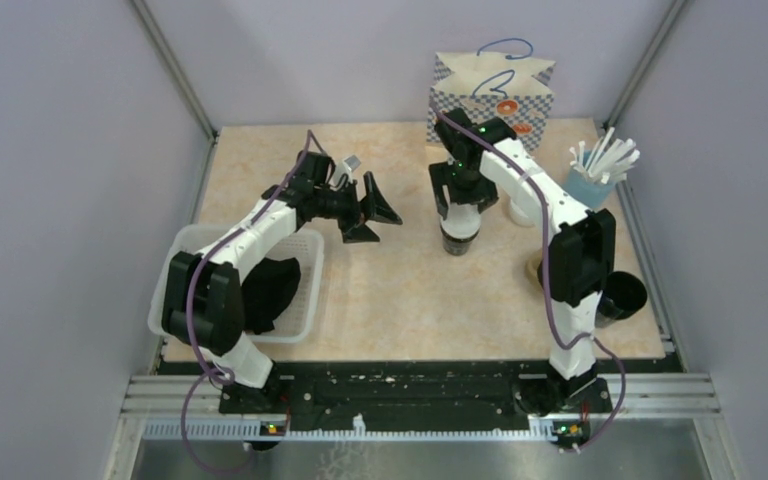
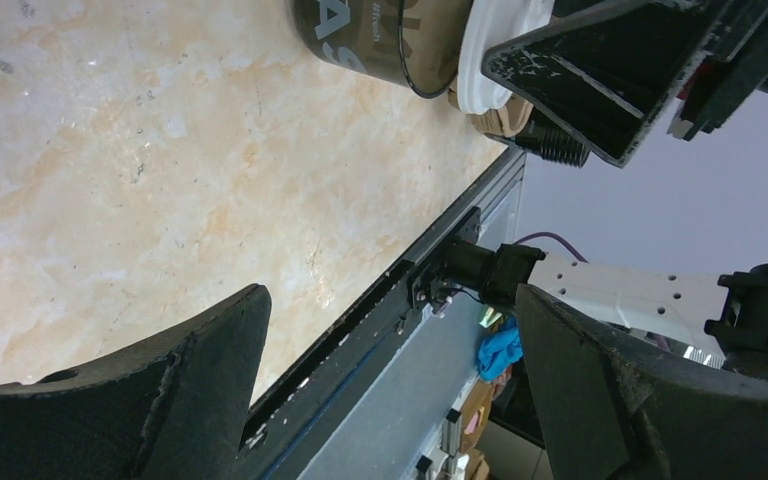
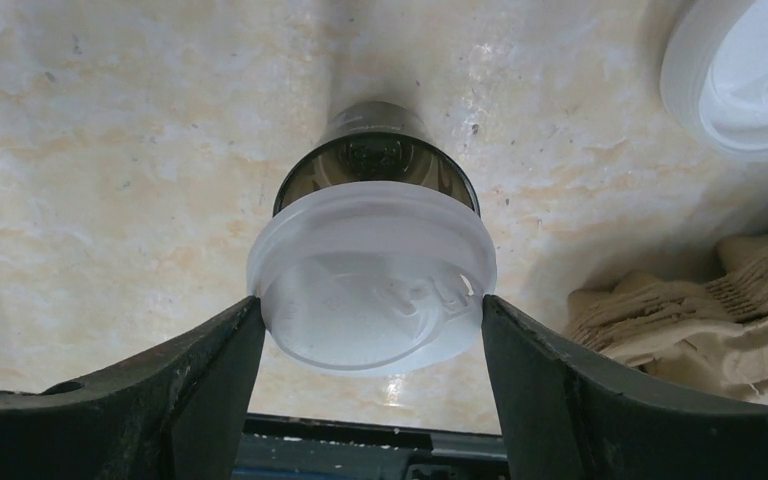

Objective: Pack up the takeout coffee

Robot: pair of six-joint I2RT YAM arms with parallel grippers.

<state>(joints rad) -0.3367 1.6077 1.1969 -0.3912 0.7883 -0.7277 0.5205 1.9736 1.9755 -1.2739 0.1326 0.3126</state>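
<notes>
One takeout coffee cup (image 1: 458, 238), with dark sides and a pale lid, stands mid-table. My right gripper (image 1: 458, 212) is over it, and in the right wrist view (image 3: 372, 305) both fingers press on the sides of the lid (image 3: 370, 290). The same cup (image 2: 370, 40) shows at the top of the left wrist view. A second pale round lid (image 1: 516, 211) sits just to the right, also seen in the right wrist view (image 3: 745, 75); what is under it is hidden. My left gripper (image 1: 382, 222) is open and empty to the left of the cup, and so it shows in its own view (image 2: 392, 300).
A patterned paper bag (image 1: 490, 92) stands at the back. A blue cup of white straws (image 1: 592, 180) is at the right. A larger black lidless cup (image 1: 622, 295) and a brown knitted cloth item are near the right arm. A white basket (image 1: 185, 255) holding something black is at the left.
</notes>
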